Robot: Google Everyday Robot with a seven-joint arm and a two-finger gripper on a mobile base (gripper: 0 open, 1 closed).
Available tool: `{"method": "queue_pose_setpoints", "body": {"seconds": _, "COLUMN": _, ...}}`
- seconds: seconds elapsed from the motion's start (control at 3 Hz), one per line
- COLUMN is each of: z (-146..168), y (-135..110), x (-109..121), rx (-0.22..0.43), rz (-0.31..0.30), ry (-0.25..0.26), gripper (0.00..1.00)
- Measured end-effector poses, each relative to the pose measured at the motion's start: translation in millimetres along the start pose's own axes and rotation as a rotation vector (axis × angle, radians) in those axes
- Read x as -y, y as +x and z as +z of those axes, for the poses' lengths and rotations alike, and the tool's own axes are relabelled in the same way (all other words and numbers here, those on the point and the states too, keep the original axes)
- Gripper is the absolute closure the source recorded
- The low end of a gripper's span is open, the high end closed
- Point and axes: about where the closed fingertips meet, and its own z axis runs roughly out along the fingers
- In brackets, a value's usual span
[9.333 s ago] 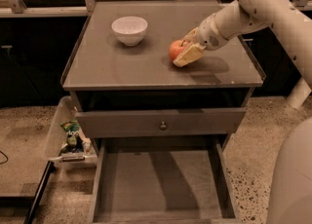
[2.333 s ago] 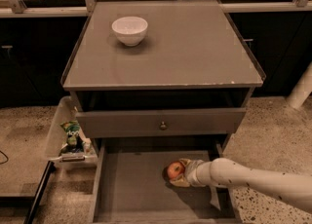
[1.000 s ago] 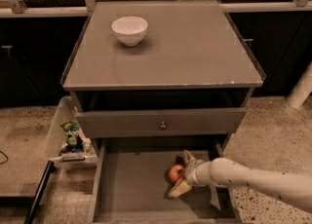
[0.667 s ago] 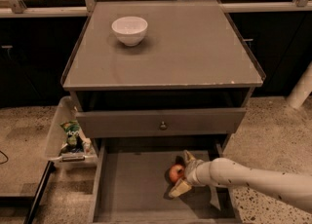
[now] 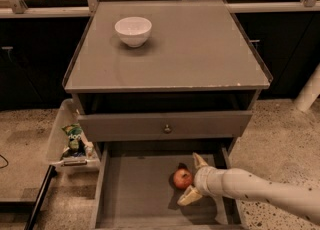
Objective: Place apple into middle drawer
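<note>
The red-orange apple (image 5: 182, 178) lies on the flat floor of the pulled-out middle drawer (image 5: 135, 194), right of centre. My gripper (image 5: 194, 179) reaches into the drawer from the right on a white arm. It is open, with one finger (image 5: 199, 160) behind the apple and the other finger (image 5: 189, 196) in front of it. The apple sits at the mouth of the open fingers, resting on the drawer floor.
Above the open drawer is a closed drawer front with a small round knob (image 5: 167, 129). A white bowl (image 5: 133, 30) stands on the cabinet top (image 5: 200, 49) at the back left. A clear bin with snack bags (image 5: 73, 141) hangs at the cabinet's left side.
The apple went from the cabinet top down into the open drawer. In the last seconds the fingers opened off it; since then the apple has stayed still, but the arm is moving.
</note>
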Motion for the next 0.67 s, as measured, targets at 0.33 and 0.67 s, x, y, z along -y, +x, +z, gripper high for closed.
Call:
{"method": "queue_pose_setpoints", "body": {"seconds": 0.33, "z": -53.8, "y": -24.9, "x": -4.6, "rx": 0.048, "rz": -0.091, "ry": 0.060, "gripper": 0.00}}
{"method": "queue_pose_setpoints", "body": {"seconds": 0.67, "z": -91.9, "y": -53.7, "x": -3.5, "rx": 0.133, "rz": -0.152, "ry": 0.091, "gripper": 0.00}}
